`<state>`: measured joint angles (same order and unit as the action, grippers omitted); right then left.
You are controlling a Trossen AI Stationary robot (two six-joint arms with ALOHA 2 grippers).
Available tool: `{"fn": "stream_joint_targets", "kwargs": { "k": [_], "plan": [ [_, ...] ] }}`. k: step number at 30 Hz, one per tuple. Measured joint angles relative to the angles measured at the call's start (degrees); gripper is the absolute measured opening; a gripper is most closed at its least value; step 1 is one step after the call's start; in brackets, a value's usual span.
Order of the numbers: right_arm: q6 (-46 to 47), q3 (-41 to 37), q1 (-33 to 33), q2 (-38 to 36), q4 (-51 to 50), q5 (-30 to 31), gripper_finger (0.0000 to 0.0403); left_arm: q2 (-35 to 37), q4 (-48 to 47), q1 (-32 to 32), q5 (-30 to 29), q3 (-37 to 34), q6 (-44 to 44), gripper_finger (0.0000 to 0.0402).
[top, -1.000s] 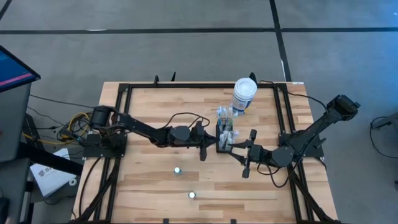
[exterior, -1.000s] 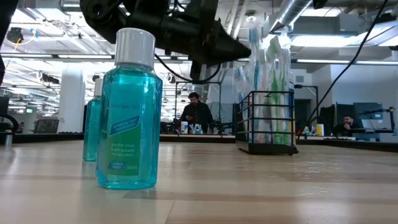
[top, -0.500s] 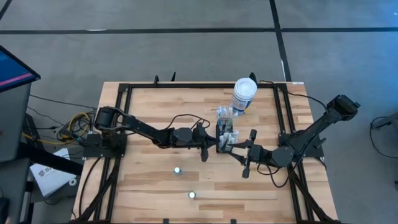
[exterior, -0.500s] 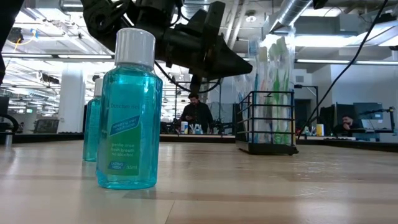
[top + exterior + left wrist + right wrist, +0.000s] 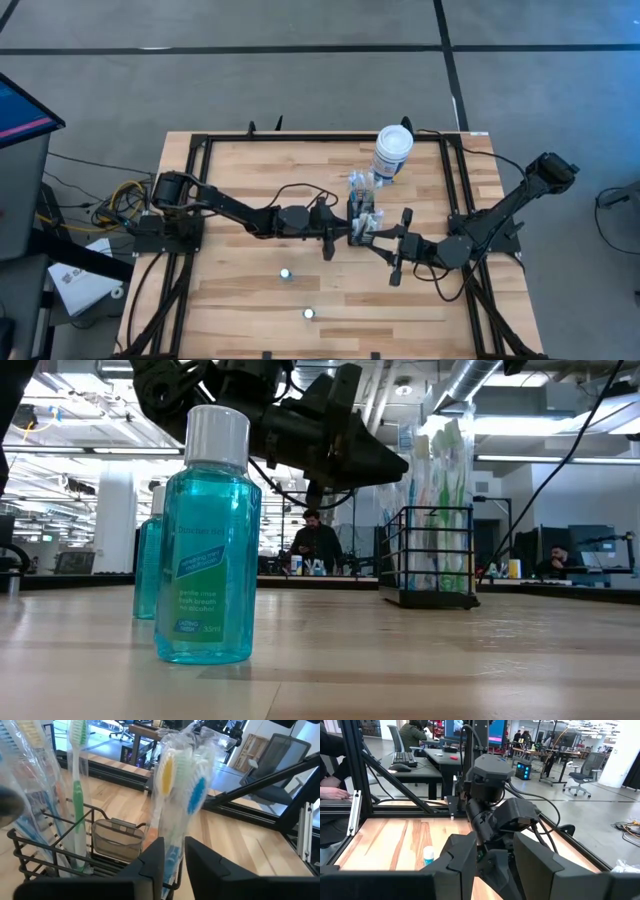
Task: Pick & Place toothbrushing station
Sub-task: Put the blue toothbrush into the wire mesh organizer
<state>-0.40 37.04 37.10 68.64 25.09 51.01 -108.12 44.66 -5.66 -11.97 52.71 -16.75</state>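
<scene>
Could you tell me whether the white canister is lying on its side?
No, the white canister stands upright on the table.

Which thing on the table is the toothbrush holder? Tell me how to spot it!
Find the wooden table, then the tall white canister at its far edge. Just in front stands the toothbrushing station, between the two arms. It's the black wire caddy stuffed with wrapped toothbrushes, unlike the blue mouthwash bottles.

One black wire caddy [image 5: 361,222] stands on the table [image 5: 240,290], holding several wrapped toothbrushes [image 5: 181,785], too bunched to count. One white canister [image 5: 392,152]. Two blue mouthwash bottles [image 5: 208,540]. Two arms, each with one gripper: left [image 5: 343,229], right [image 5: 377,238].
</scene>
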Motion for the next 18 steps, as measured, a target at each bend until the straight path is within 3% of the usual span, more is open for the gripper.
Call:
{"fn": "stream_joint_targets", "kwargs": {
  "k": [18],
  "plan": [
    [1.9,0.0,0.1,0.0,-1.3,-0.1,0.0120,0.6,-2.1,-0.1,2.0,0.0,2.2,0.0086]
  ]
}}
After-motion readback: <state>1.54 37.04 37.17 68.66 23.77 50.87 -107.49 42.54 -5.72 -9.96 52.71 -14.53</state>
